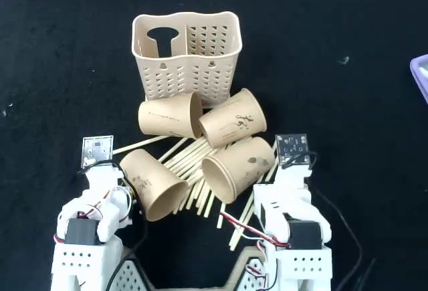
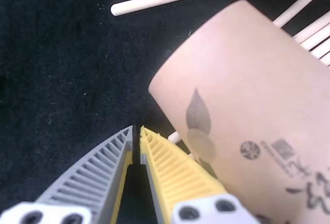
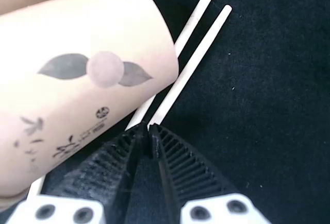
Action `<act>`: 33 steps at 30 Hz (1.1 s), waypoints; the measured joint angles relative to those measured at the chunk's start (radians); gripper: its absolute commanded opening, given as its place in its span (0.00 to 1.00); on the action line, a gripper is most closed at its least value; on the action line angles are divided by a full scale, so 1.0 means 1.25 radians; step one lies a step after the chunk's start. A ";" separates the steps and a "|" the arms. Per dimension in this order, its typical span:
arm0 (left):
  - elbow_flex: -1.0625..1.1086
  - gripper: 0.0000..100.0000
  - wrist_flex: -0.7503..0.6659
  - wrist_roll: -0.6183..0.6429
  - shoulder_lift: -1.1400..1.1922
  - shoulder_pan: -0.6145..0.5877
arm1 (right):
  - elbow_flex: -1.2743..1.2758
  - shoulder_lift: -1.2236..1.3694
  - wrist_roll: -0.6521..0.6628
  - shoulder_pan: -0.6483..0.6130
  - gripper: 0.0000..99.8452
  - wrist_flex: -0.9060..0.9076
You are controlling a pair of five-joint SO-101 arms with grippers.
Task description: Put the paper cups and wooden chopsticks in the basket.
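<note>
**Cups and chopsticks lie outside the basket**

Four paper cups (image 1: 170,115) lie on their sides over scattered wooden chopsticks (image 1: 192,160), just near of the upright basket (image 1: 187,77). The left gripper (image 2: 136,130), jaws closed and empty, sits beside the near-left cup (image 2: 242,95). The right gripper (image 3: 148,128), likewise closed, sits beside the near-right cup (image 3: 77,80).

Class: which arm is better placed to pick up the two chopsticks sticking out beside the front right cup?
Right. The right gripper, shut, sits at the near ends of those chopsticks; the left gripper faces another cup.
</note>
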 measured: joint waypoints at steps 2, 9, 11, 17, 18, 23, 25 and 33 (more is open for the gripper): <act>0.000 0.03 0.000 0.000 0.000 0.000 | 0.000 0.000 0.000 0.000 0.01 0.000; 0.000 0.03 0.000 0.000 0.000 0.000 | 0.000 0.000 0.000 0.000 0.01 0.000; 0.000 0.03 0.000 0.000 0.000 0.000 | 0.000 0.000 0.000 -0.002 0.01 0.000; 0.000 0.03 0.000 0.000 0.000 0.000 | 0.000 0.000 0.010 -0.009 0.01 -0.033; 0.000 0.03 0.000 0.000 0.000 0.000 | -0.004 0.000 0.029 -0.009 0.01 -0.053; 0.000 0.03 0.000 0.000 0.000 0.000 | -0.173 0.000 0.193 -0.002 0.01 -0.072; 0.000 0.03 0.000 0.000 0.000 0.000 | -0.266 0.000 0.242 -0.001 0.03 -0.075; 0.000 0.03 0.000 0.000 0.000 0.000 | -0.577 0.000 0.281 -0.001 0.18 0.048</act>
